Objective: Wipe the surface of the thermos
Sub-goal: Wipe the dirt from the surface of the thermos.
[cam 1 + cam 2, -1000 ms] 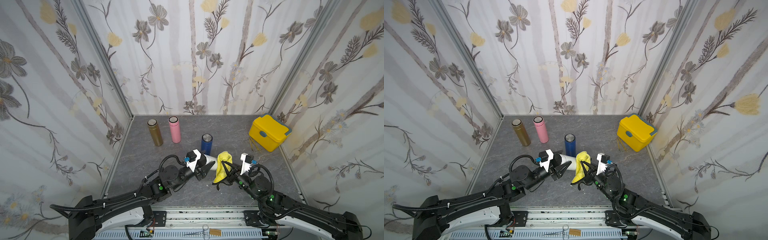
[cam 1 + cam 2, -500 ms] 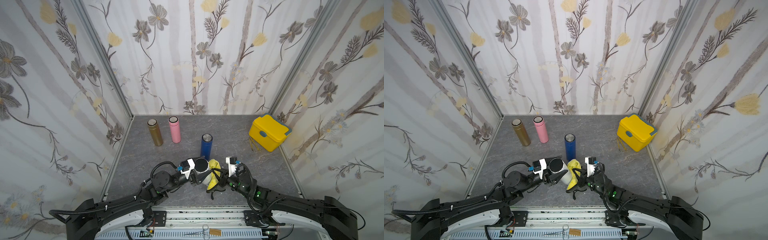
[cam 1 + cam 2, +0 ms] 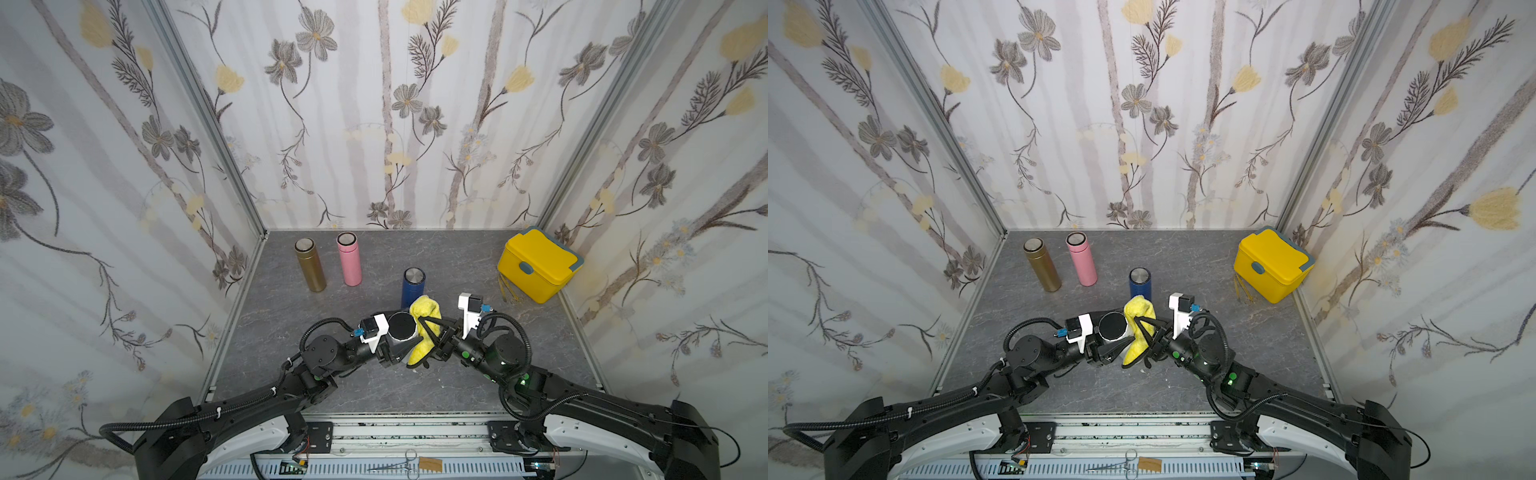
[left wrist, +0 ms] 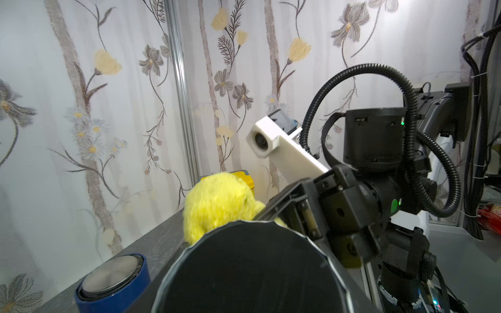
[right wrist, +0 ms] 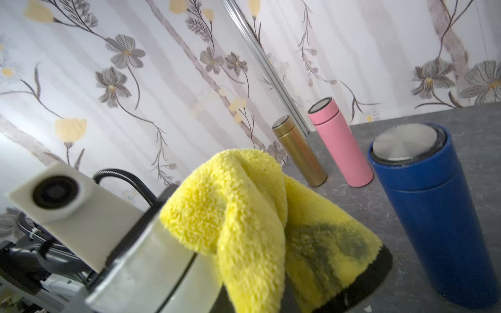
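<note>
The thermos [image 3: 402,325] is white with a dark end that faces up, and in both top views it sits at the front middle [image 3: 1113,325]. My left gripper [image 3: 394,353] is shut on its body from the left. A fluffy yellow cloth [image 3: 424,311] lies against the thermos's right side, and my right gripper [image 3: 432,332] is shut on it. In the left wrist view the dark end [image 4: 249,271] fills the foreground and hides the jaws, with the cloth [image 4: 217,200] behind it. In the right wrist view the cloth [image 5: 244,203] drapes over the white body [image 5: 151,271].
A blue thermos [image 3: 412,286] stands just behind the cloth. Gold [image 3: 309,266] and pink [image 3: 349,259] thermoses stand at the back left. A yellow lidded box [image 3: 536,262] sits at the back right. Flowered walls close in three sides.
The thermos has been tipped from lying sideways until its dark end faces up. My right gripper has moved left with the cloth, which now lies along the thermos's right side.
</note>
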